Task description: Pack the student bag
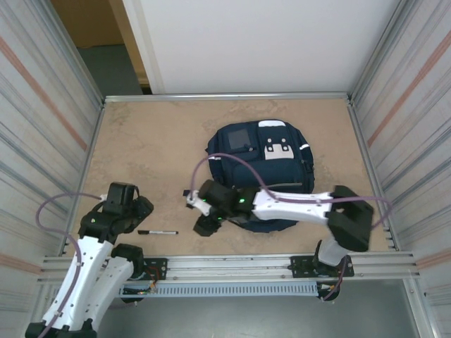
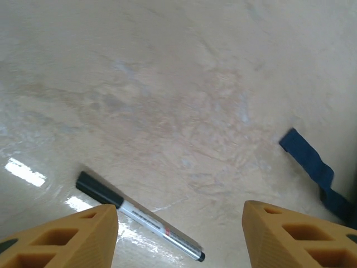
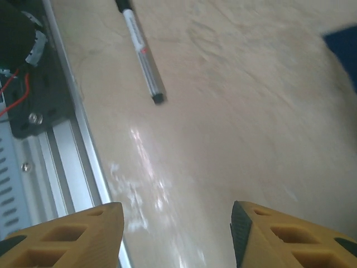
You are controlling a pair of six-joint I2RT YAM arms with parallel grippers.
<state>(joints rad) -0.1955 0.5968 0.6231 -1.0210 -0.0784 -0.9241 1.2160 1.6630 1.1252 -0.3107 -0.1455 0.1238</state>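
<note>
The student bag (image 1: 289,176) lies right of centre on the worktop (image 1: 155,141). I judge it soft and floppy, best gripped by a strap. My left hand (image 2: 179,226) and right hand (image 3: 177,223) are spread, empty.

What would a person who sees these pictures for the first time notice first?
The navy student bag lies right of the table's centre, with the right arm stretched across its near edge. A black-capped marker lies on the table before the left arm, and the left end effector hangs open close to it.
</note>
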